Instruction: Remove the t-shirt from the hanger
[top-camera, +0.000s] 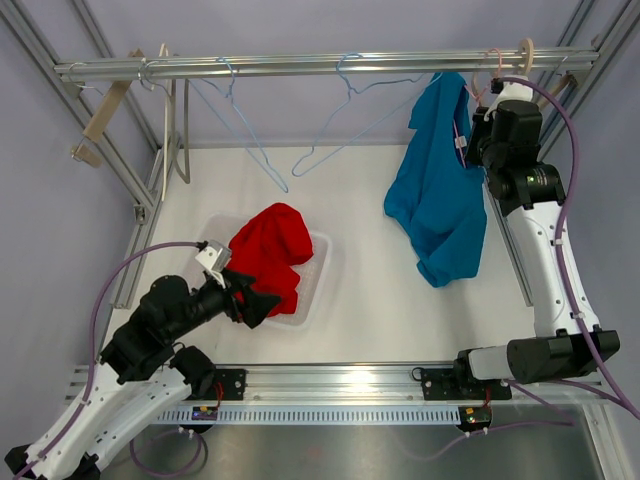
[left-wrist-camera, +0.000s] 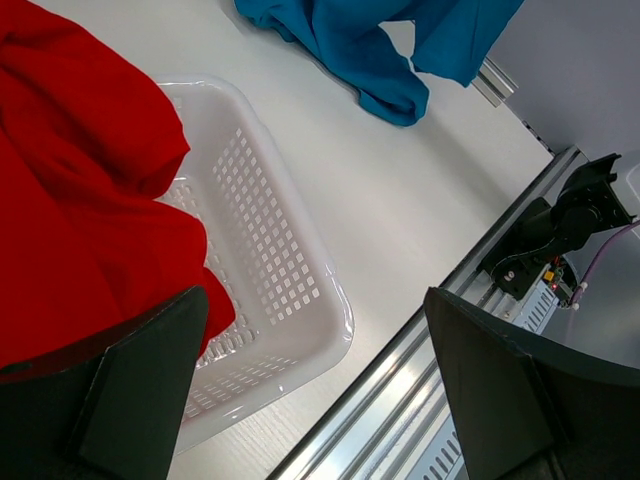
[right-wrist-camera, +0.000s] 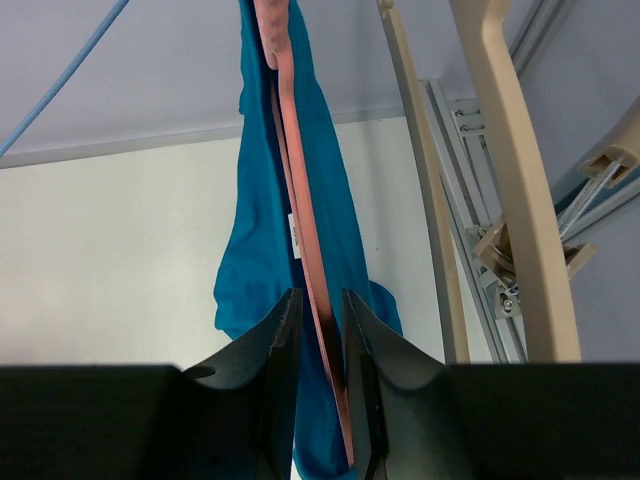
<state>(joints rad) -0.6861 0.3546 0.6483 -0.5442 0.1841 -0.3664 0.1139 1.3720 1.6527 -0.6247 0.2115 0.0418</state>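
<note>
blue tee, hung on pink hanger

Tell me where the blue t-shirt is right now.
Top view, far right: the blue t-shirt hangs from the rail beside the right gripper, its lower end resting on the table.

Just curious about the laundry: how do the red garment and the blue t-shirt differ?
The red garment lies in the white basket; the blue t-shirt hangs on a hanger from the rail. The red garment is bunched up; the blue t-shirt drapes long. Both are single-colour cloth.
</note>
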